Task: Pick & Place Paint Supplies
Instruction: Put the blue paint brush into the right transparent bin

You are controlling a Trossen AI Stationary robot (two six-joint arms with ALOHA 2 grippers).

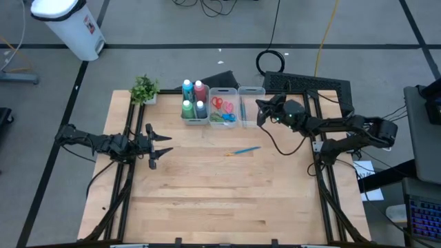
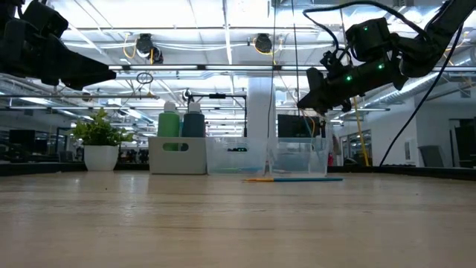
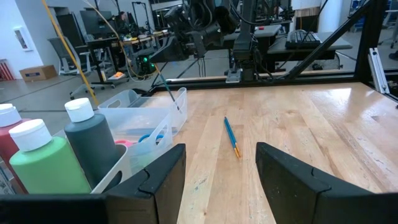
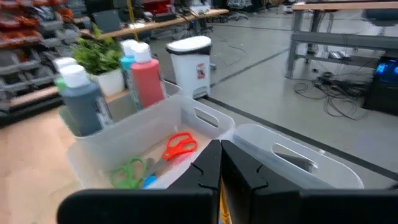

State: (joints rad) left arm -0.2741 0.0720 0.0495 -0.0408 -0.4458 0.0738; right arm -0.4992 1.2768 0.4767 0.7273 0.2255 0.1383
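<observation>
Three clear bins stand in a row at the table's far side. The left bin holds the paint bottles (image 1: 195,100), the middle one the scissors (image 4: 180,146). My right gripper (image 1: 260,110) hovers over the right bin (image 1: 251,103), shut on a thin brush (image 3: 165,87). A second brush (image 1: 241,150), blue with an orange end, lies flat on the table in front of the bins. My left gripper (image 1: 164,145) waits open at the table's left, level, pointing toward the loose brush, with nothing between its fingers. My right gripper pinches a thin brush between its two shut fingers; an orange bit of the handle (image 4: 221,206) shows between them. The brush slants down from the fingers, its lower end (image 3: 176,109) inside the right bin. I cannot tell whether it touches the bin.
A small potted plant (image 1: 145,89) stands at the far left corner beside the bottle bin. Bare wood lies between the bins and the near edge. Black frame rails (image 1: 324,172) run along both sides of the table. A white waste bin (image 1: 69,24) stands on the floor beyond.
</observation>
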